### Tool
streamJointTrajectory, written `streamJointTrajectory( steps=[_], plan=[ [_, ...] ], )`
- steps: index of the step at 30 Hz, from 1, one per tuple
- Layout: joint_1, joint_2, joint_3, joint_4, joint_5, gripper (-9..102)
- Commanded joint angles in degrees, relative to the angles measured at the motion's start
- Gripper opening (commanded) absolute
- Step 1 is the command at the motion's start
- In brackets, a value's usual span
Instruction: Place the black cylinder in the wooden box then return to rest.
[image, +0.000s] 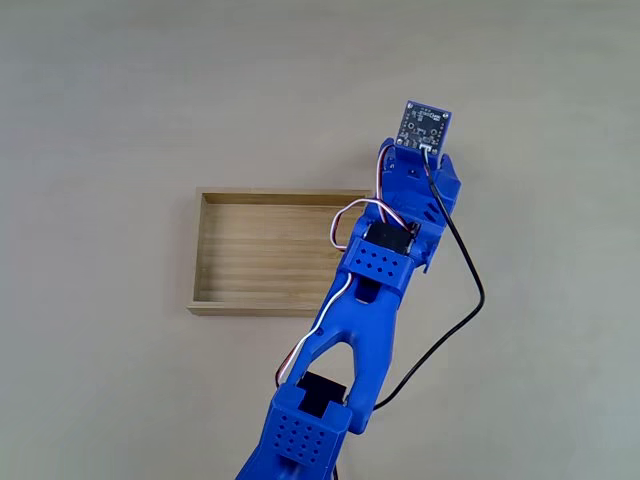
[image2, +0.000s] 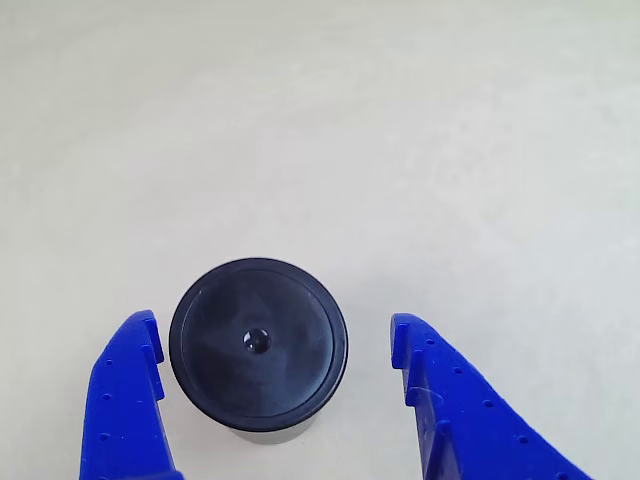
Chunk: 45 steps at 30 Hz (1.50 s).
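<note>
Early stage: cylinder (image2: 258, 346) on the table (image2: 320, 120), lower centre of other view, between the spread fingers of the gripper (image2: 275, 345), ungrasped; box (image: 270, 255), centre-left of fixed view, holds nothing; pick, placing, rest remain

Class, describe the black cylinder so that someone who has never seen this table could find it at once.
Start at the blue gripper in the other view: its two fingers stand open over the pale table. Between them, nearer the left finger, sits the black cylinder. It is short, matte and round-topped with a small dimple at the centre, the one dark thing on that light surface.
</note>
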<state>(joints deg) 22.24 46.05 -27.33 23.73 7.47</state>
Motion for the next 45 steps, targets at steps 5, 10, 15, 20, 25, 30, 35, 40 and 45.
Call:
streamJointTrajectory(
  steps=[5, 10, 15, 20, 25, 30, 35, 40, 45],
  plan=[
    [-1.3, -1.9, -7.4, -2.1, 0.5, 33],
    [-1.2, -1.2, -7.7, -2.1, 0.5, 33],
    [-1.2, -0.6, -7.8, -2.1, 0.6, 33],
    [-1.4, 0.0, -8.4, -2.1, 0.6, 33],
    [-1.8, 0.5, -9.4, -2.1, 0.6, 29],
    [-1.8, 0.6, -9.8, -2.1, 0.6, 25],
    [-1.8, 0.7, -9.9, -2.1, 0.6, 22],
    [-1.7, 0.7, -10.0, -2.1, 0.6, 19],
    [-1.7, 0.4, -10.0, -2.1, 0.4, 16]
  ],
)
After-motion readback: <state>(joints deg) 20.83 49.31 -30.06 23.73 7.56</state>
